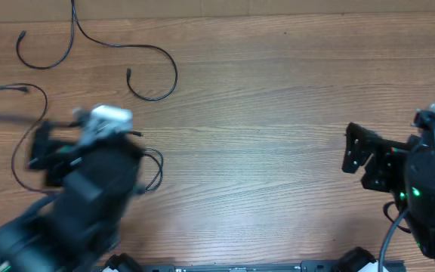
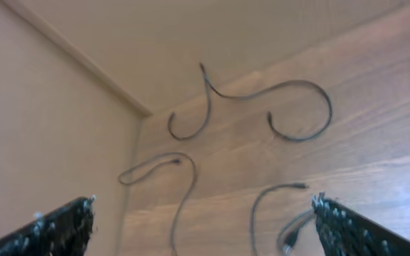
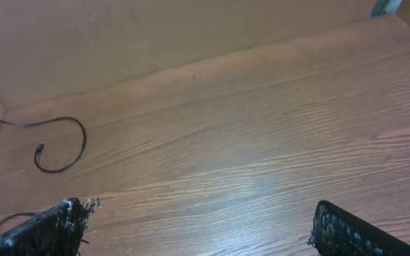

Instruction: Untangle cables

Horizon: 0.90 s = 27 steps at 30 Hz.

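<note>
Three thin black cables lie apart on the wooden table. One long S-shaped cable (image 1: 127, 47) is at the top left and also shows in the left wrist view (image 2: 262, 92) and the right wrist view (image 3: 73, 131). A second cable (image 1: 29, 94) curves at the far left. A third cable (image 1: 155, 170) loops beside the left arm. My left gripper (image 1: 42, 151), blurred, is open above the table; in its wrist view (image 2: 205, 238) two strands (image 2: 184, 192) (image 2: 258, 210) run between its fingers, untouched. My right gripper (image 1: 351, 151) is open and empty at the right (image 3: 198, 231).
The table's back edge meets a tan wall (image 2: 84, 57) behind the cables. The right arm's own thick cable (image 1: 387, 234) hangs at the lower right. A black rail (image 1: 240, 266) runs along the front edge.
</note>
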Each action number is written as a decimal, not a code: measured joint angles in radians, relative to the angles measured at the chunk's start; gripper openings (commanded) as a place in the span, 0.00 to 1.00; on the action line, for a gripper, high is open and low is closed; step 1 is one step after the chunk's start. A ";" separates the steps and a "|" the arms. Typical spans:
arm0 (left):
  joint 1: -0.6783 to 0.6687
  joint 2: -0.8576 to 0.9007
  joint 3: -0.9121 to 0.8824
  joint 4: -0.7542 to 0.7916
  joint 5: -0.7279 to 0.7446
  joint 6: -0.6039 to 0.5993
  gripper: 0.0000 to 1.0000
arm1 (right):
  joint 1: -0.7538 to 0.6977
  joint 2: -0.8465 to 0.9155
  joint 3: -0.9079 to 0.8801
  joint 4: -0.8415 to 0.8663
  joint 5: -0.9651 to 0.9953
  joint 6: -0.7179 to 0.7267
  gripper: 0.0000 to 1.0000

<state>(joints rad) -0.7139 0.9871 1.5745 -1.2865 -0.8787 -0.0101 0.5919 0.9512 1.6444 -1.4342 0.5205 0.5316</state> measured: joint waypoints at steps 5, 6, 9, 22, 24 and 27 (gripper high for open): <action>0.000 0.036 -0.163 0.233 0.008 0.037 1.00 | 0.000 0.047 -0.003 0.001 -0.012 -0.008 1.00; 0.000 0.045 -0.174 0.266 0.012 0.050 1.00 | 0.000 0.057 -0.003 0.001 -0.014 -0.009 1.00; 0.003 0.077 -0.180 0.401 0.073 0.125 1.00 | 0.000 0.082 -0.005 0.003 -0.026 -0.029 1.00; 0.279 0.193 -0.180 0.749 0.826 0.344 1.00 | 0.000 0.147 -0.008 0.006 -0.057 -0.061 1.00; 0.325 0.238 -0.180 0.761 0.881 0.352 0.99 | 0.000 0.157 -0.008 0.006 -0.066 -0.062 1.00; 0.385 0.321 -0.180 0.828 0.931 0.377 0.99 | 0.000 0.177 -0.008 0.005 -0.077 -0.062 1.00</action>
<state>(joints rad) -0.3286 1.3079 1.3941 -0.4583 0.0525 0.3664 0.5919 1.1278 1.6360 -1.4288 0.4438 0.4698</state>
